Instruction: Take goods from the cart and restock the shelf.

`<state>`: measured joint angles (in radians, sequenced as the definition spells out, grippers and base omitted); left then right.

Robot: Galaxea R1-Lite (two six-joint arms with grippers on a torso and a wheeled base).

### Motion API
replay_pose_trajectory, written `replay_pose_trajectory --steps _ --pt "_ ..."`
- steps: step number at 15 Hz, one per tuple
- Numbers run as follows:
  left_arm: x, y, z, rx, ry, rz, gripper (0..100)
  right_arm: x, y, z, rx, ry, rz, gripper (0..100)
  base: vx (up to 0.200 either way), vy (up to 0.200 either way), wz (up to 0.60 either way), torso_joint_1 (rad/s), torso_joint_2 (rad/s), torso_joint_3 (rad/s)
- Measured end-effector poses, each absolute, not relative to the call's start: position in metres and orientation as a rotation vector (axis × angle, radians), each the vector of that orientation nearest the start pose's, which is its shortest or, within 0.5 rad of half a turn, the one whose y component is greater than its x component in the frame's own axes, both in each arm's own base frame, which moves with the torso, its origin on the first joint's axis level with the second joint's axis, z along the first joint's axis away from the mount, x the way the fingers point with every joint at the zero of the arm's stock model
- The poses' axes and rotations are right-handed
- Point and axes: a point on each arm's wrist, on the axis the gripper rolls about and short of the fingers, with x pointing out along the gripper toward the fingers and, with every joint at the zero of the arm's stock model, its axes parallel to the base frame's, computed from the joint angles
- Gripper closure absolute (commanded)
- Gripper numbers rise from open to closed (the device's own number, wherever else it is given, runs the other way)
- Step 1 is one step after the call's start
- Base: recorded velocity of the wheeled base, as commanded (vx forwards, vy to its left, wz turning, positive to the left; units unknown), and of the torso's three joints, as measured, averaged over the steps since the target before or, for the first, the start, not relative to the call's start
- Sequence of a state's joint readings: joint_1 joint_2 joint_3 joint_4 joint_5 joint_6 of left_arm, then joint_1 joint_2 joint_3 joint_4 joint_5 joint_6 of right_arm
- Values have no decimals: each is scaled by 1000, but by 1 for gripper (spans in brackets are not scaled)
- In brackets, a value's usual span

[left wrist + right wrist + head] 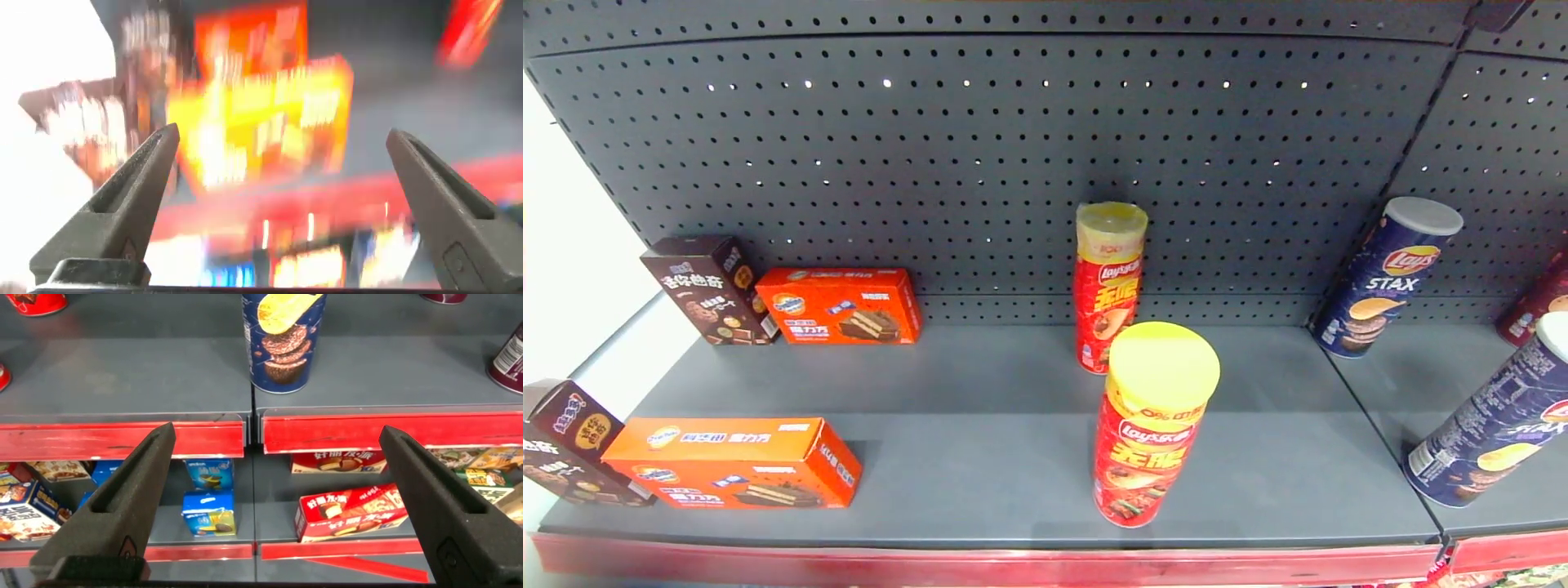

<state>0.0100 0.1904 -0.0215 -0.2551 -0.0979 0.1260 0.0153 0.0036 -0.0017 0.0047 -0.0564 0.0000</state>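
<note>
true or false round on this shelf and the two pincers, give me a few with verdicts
1. The front red can and back red can both stand upright on the shelf. True.
2. The red cans have blue lids. False: both lids are yellow.
3. The left pincer is shut on a box. False: it is open and holds nothing.
4. The right pincer is open and empty. True.
5. The back orange box lies beside a brown box. True.
</note>
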Motion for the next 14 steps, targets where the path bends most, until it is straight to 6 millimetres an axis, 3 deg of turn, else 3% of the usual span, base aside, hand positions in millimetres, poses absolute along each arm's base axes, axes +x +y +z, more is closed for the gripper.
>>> replay_pose_trajectory --steps 2,9,12,14 --pt "-16 -2 87 131 -4 -97 0 -23 -2 76 0 7 -42 0 0 0 0 0 0 0" --pt "-23 -3 82 77 -74 -151 0 -23 -2 76 0 6 -42 0 0 0 0 0 0 0" --pt "-23 2 75 36 3 89 0 -23 -2 76 0 6 -41 0 0 0 0 0 0 0" --pt "-24 2 75 23 20 71 0 -23 -2 76 0 6 -41 0 0 0 0 0 0 0"
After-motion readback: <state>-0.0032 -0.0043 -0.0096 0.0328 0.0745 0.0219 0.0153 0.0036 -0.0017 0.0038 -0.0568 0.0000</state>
